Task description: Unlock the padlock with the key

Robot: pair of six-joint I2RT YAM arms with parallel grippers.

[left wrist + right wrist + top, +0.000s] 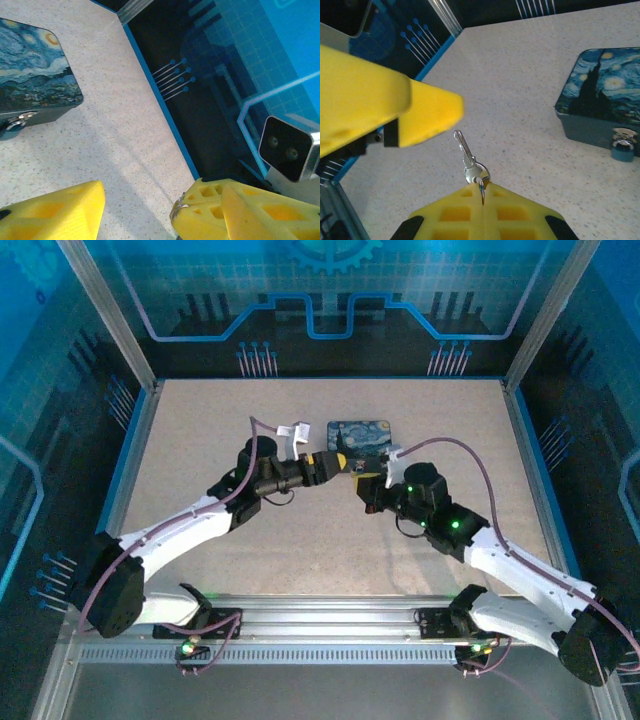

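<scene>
key [467, 157] pinched in closed right tool [483, 189], left tool [137, 202] half open.

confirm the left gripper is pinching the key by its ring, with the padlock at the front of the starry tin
The holder is wrong. The key is pinched by its ring in the right gripper, whose fingers are shut on it, as the right wrist view shows. The padlock is indeed at the front of the starry tin.
</scene>
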